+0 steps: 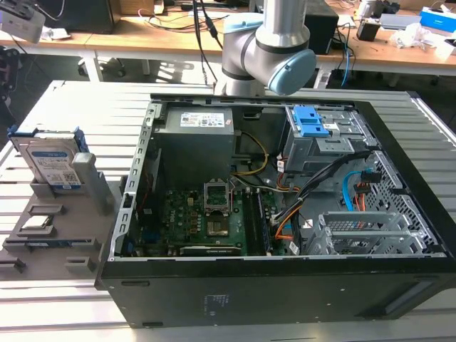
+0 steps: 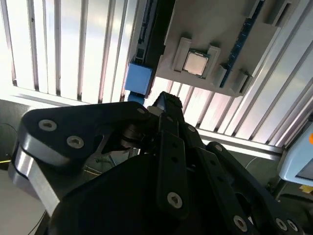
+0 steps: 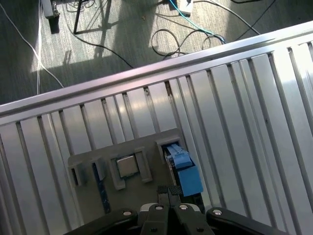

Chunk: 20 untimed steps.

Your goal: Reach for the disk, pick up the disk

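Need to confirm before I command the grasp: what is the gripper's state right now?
Gripper: closed, fingertips together, nothing held between them. The disk is just beyond the tips, not grasped.

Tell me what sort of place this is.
Probably a robotics lab or electronics workshop: a robot arm stands behind an opened desktop computer case on a slatted aluminium table, with wooden workbenches carrying cables and equipment behind.
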{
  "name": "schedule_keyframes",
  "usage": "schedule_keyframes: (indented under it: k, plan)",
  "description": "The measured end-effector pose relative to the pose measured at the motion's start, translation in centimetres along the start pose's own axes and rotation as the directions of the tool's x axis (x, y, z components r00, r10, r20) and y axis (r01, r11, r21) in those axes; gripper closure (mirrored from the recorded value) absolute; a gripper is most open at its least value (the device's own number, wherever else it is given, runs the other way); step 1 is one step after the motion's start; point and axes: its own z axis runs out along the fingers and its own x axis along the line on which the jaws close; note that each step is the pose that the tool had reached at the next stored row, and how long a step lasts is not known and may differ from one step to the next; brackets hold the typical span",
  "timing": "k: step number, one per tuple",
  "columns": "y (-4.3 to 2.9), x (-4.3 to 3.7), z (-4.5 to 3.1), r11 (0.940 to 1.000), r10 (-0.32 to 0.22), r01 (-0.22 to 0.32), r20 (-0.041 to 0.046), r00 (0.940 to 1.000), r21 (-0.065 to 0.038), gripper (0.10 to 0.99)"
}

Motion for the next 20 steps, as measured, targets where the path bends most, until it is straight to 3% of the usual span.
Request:
schedule_keyframes:
  k: [6, 11, 20]
  plan:
    - [0.00, 0.00, 0.00, 0.9987, -0.052, 0.052, -0.0019, 0.9987, 0.000, 0.980]
    - [0.00, 0.00, 0.00, 0.9938, -0.111, 0.111, -0.0043, 0.9938, 0.000, 0.980]
    - [0.00, 0.00, 0.00, 0.9780, -0.208, 0.208, -0.0080, 0.9780, -0.001, 0.980]
